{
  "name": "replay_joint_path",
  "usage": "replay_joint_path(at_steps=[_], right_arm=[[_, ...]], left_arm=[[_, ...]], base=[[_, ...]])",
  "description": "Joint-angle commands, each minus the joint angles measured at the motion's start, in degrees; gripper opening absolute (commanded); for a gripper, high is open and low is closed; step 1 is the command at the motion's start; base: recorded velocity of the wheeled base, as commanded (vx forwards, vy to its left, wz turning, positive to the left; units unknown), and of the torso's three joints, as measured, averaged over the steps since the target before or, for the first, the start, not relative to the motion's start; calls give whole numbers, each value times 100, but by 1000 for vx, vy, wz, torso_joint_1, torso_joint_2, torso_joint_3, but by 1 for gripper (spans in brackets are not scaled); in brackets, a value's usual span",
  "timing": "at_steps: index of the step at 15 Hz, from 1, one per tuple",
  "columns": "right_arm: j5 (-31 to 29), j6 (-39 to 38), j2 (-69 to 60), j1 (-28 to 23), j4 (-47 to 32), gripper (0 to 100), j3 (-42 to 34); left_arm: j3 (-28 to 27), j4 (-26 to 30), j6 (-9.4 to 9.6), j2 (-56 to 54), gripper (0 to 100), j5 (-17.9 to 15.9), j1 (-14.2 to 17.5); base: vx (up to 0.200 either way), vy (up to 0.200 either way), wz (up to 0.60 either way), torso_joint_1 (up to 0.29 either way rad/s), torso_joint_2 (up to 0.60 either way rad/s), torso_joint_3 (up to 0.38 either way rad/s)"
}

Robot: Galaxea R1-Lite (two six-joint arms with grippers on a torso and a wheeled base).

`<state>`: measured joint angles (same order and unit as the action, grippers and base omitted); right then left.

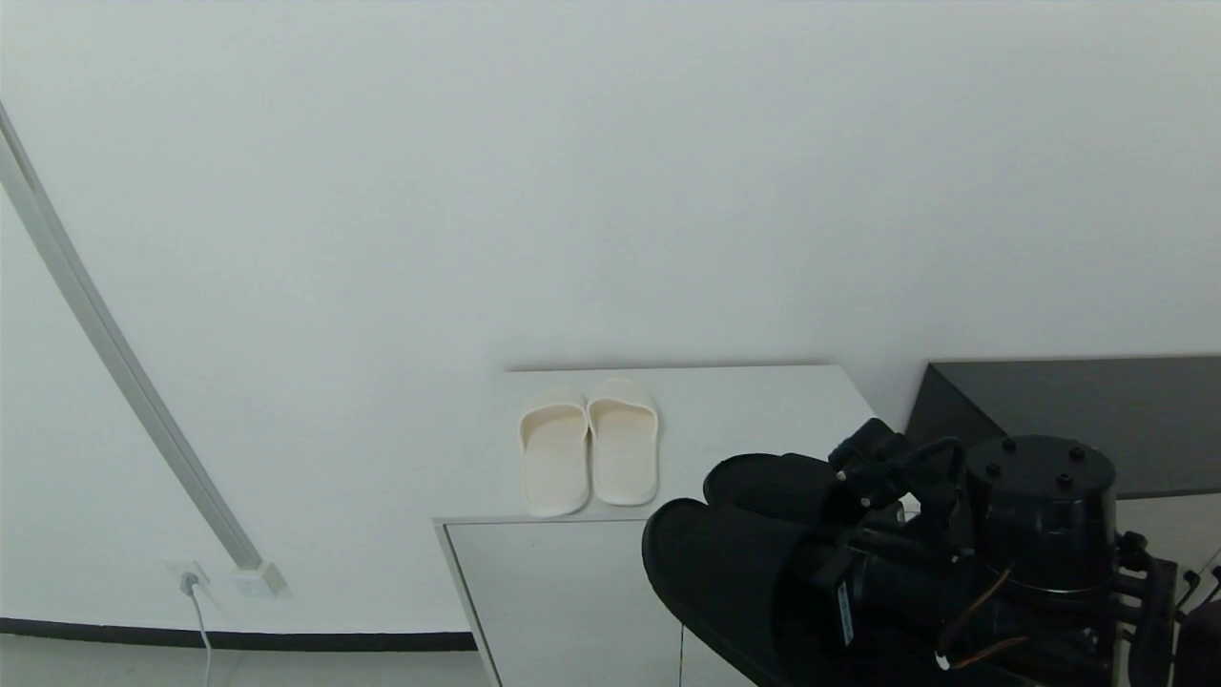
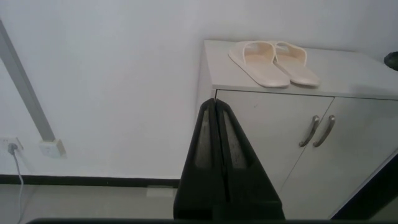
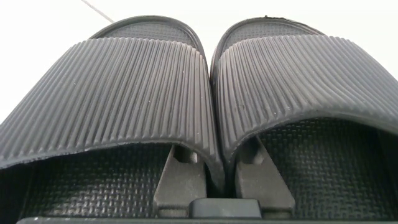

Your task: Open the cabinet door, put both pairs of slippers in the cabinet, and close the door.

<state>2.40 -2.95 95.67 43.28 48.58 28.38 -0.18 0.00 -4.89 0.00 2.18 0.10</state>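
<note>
The right jaws pinched the black slippers [image 1: 734, 572] near the cabinet [image 1: 763, 401] bearing cream slippers [image 1: 620, 458]; the left jaws were pressed together.

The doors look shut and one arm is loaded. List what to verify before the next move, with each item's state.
1. Cabinet doors open: not ok, both shut.
2. Black slippers held by right gripper: ok, its fingers pinch the pair's inner edges together.
3. Left gripper free for the handles: ok, shut and empty.
4. Cream slippers reachable on cabinet top: ok, side by side.
5. Room inside the cabinet: cannot tell, hidden behind the doors.
</note>
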Motion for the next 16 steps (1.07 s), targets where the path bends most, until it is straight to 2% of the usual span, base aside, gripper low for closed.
replay_joint_path(at_steps=[1, 2, 7, 16], right_arm=[[208, 31, -110, 128, 11, 0, -140], [384, 40, -172, 164, 29, 0, -201], [428, 40, -172, 181, 29, 0, -219], [437, 40, -163, 251, 29, 0, -368]], left_arm=[[1, 0, -3, 0, 0, 2, -1], [1, 0, -3, 9, 0, 2, -1], [1, 0, -3, 0, 0, -7, -1], [1, 0, -3, 0, 0, -7, -1]], base=[[0, 0, 0, 0, 0, 0], [0, 0, 0, 0, 0, 0], [0, 0, 0, 0, 0, 0], [0, 0, 0, -150, 340, 186]])
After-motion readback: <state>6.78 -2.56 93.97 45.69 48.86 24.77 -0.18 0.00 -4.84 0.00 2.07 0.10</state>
